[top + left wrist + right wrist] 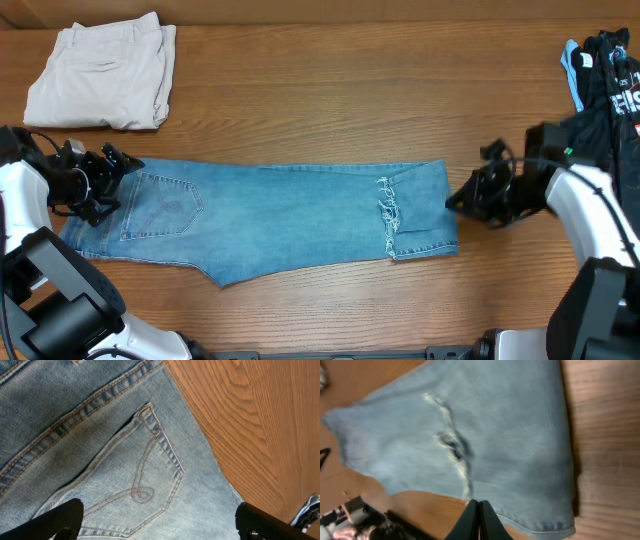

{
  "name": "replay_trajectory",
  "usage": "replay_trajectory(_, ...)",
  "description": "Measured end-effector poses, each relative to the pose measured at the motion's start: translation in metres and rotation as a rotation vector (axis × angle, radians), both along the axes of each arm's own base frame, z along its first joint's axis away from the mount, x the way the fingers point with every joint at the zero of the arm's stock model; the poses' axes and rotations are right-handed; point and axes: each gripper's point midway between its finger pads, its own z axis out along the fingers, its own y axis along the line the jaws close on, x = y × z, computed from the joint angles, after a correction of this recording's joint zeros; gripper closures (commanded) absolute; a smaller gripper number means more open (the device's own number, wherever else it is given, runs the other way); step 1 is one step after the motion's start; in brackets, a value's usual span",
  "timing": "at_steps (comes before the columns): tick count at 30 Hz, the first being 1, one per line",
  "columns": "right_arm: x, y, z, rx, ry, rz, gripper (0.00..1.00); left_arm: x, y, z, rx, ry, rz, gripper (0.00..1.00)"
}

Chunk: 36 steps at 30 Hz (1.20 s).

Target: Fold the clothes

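Left gripper (118, 183), overhead: jaws wide apart at the waist end of the jeans (290, 225), which lie flat across the table (320, 110), legs doubled back at the right; right gripper (455, 200) sits closed just off that folded end. Left wrist: left fingers (60, 520) spread over the back pocket (145, 470). Right wrist: right fingers (470, 520) pressed together, nothing between them, tips at the denim's edge.

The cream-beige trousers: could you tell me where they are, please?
The cream-beige trousers lie folded at the far left of the overhead view, beyond the waist end of the jeans, not touching them.
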Motion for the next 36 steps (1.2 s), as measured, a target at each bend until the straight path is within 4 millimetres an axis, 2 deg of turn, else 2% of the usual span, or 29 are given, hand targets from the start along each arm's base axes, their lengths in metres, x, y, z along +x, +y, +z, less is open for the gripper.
replay_trajectory(5, -0.020, 0.002, -0.046, -0.006, 0.039, -0.040, 0.89, 0.000, 0.000, 0.000, -0.001, 0.001, 0.000, 0.00)
replay_trajectory(11, -0.042, -0.002, -0.081, -0.049, 0.130, -0.091, 0.89, -0.001, -0.001, 0.000, -0.004, 0.005, 0.000, 0.00)
replay_trajectory(13, -0.042, -0.003, -0.083, -0.055, 0.144, -0.105, 0.95, -0.001, -0.001, 0.000, -0.004, 0.006, 0.000, 0.00)
replay_trajectory(18, -0.045, -0.004, -0.082, -0.063, 0.176, -0.122, 0.96, -0.001, -0.001, 0.000, -0.004, 0.005, 0.000, 0.00)
replay_trajectory(21, -0.046, -0.002, -0.069, -0.045, 0.209, -0.116, 0.96, -0.001, -0.001, 0.000, -0.004, 0.006, 0.000, 0.00)
replay_trajectory(23, -0.037, -0.002, -0.052, -0.033, 0.201, -0.108, 0.94, -0.001, -0.001, 0.000, -0.004, 0.006, 0.000, 0.00)
replay_trajectory(26, -0.019, -0.004, -0.015, -0.032, 0.138, -0.092, 0.82, -0.001, -0.001, 0.000, -0.004, 0.005, 0.000, 0.00)
replay_trajectory(27, -0.012, -0.005, -0.002, -0.036, 0.102, -0.085, 0.74, -0.001, -0.001, 0.000, -0.004, 0.006, 0.000, 0.00)
replay_trajectory(29, 0.002, -0.010, 0.021, -0.063, 0.026, -0.077, 0.51, -0.001, -0.001, 0.000, -0.004, 0.006, 0.000, 0.00)
replay_trajectory(30, 0.009, -0.014, 0.028, -0.083, -0.012, -0.076, 0.32, -0.001, -0.001, 0.000, -0.003, 0.006, 0.000, 0.00)
replay_trajectory(31, 0.014, -0.017, 0.033, -0.105, -0.046, -0.070, 0.24, -0.001, -0.001, 0.000, -0.002, 0.007, 0.000, 0.00)
replay_trajectory(33, 0.023, -0.026, 0.035, -0.162, -0.088, -0.073, 0.15, -0.001, -0.001, 0.000, -0.002, 0.007, 0.001, 0.00)
replay_trajectory(36, 0.027, -0.040, 0.024, -0.234, -0.093, -0.082, 0.10, -0.001, -0.001, 0.000, -0.001, 0.008, 0.000, 0.00)
